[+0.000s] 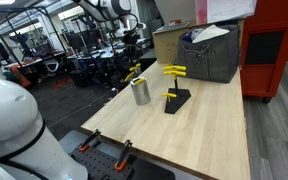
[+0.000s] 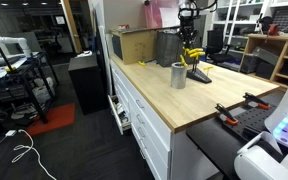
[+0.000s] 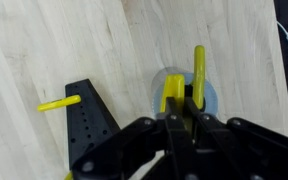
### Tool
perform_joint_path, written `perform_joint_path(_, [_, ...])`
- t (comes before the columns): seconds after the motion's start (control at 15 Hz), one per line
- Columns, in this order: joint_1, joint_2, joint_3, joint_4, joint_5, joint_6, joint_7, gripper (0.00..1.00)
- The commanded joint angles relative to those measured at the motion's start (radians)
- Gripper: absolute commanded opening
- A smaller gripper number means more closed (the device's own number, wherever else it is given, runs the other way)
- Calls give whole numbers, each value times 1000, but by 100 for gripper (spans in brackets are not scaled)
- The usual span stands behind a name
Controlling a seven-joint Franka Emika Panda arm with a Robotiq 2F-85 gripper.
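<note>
My claw (image 3: 187, 112) is clamped shut on a yellow-handled hex key (image 3: 198, 70). In the wrist view the handle's long axis runs six to twelve, with its free end toward twelve. The metal cup (image 3: 214, 98) sits straight beneath it, its mouth ringing the hex key. I can't tell whether the hex key touches the rim. The black stand (image 3: 89, 125) lies at nine o'clock from the cup, near but apart.

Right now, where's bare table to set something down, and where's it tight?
Free: wide wood between cup and clamps at the table edge. Crowded: cup, hex key stand and grey bin at the far end, yellow-handled hex key held over the cup.
</note>
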Motion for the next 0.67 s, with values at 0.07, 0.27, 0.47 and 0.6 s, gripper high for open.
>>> perform_joint_path(0.07, [10,10,2,-9,-15,11,-5,3])
perform_joint_path(0.27, [21,23,5,-12,-21,36,-5,3])
perform_joint_path(0.47, [34,39,6,-6,-34,62,5,3])
perform_joint_path(0.6, [42,55,5,3,-51,79,18,3])
